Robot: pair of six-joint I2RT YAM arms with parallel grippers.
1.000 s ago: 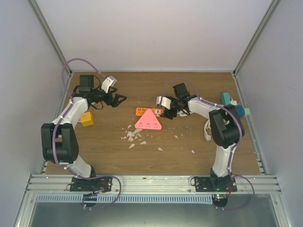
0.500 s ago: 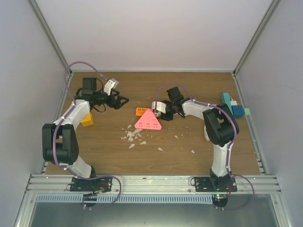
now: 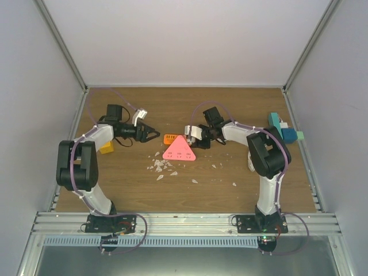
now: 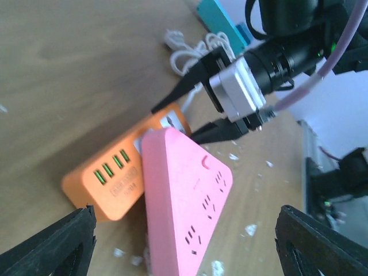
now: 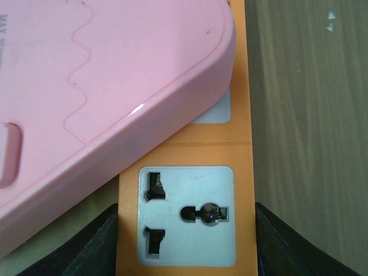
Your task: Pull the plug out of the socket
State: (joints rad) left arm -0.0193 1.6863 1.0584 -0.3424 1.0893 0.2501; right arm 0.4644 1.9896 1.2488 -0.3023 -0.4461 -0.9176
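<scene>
An orange power strip [image 3: 171,138] lies flat mid-table with a pink triangular socket block [image 3: 179,149] lying over its near side. My right gripper [image 3: 190,137] straddles the strip's right end; in the right wrist view its fingers [image 5: 103,241] press both long edges of the orange strip [image 5: 187,213], beside the pink block [image 5: 103,86]. My left gripper [image 3: 154,134] is open just left of the strip. In the left wrist view the gripper [image 4: 184,221] faces the pink block [image 4: 184,195] and the orange strip [image 4: 109,184] with its jaws wide apart.
A yellow block [image 3: 105,147] sits by the left arm. Teal blocks [image 3: 282,127] lie at the right edge, with a white cable [image 3: 251,158] near the right arm. White crumbs [image 3: 161,165] are scattered in front of the pink block.
My left gripper has swung right and lowered toward the strip's left end. My right gripper moved left onto the strip's right end.
</scene>
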